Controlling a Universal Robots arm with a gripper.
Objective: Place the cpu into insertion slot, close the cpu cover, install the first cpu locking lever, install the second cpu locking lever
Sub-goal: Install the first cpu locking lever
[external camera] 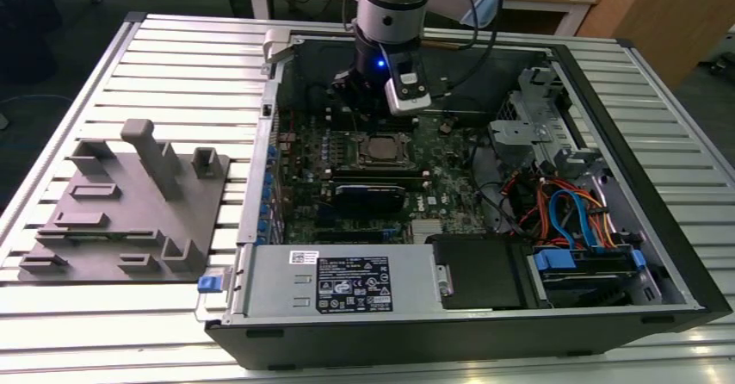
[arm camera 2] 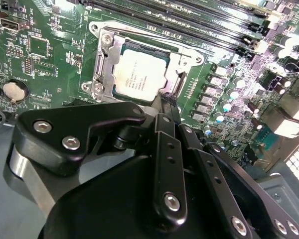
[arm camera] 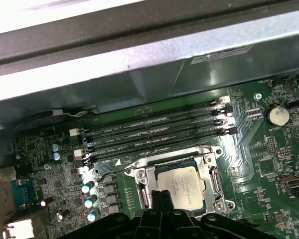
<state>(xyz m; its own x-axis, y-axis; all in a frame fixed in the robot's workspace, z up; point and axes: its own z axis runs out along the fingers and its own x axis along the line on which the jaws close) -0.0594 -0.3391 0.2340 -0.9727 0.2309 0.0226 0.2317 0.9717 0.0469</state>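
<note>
Silver-grey metal tops the chip (arm camera 2: 139,74), which sits flat in the socket (arm camera 2: 178,85) on the green board (arm camera: 269,164). In the exterior view the chip (external camera: 377,149) lies a little above the middle of the frame. The cover frame (arm camera 2: 149,44) lies down around the chip, whose top shows through its window. In the first wrist view a thin wire lever (arm camera: 112,173) reaches out from the socket's corner over the board; whether it is latched I cannot tell.

The jaws come down to the socket's edge beside the chip. In both wrist views their two dark tips are pressed together, and I cannot tell whether anything thin is pinched between them.

Long black memory slots (arm camera: 154,134) run just beside the socket, and a round coin battery (arm camera: 277,115) sits further off on the board. The arm (external camera: 391,5) enters from the top centre of the exterior view into the open computer case (external camera: 677,255). The case rests on a slatted metal surface (external camera: 172,57), with a grey block of holders (external camera: 126,212) at the exterior view's left.
</note>
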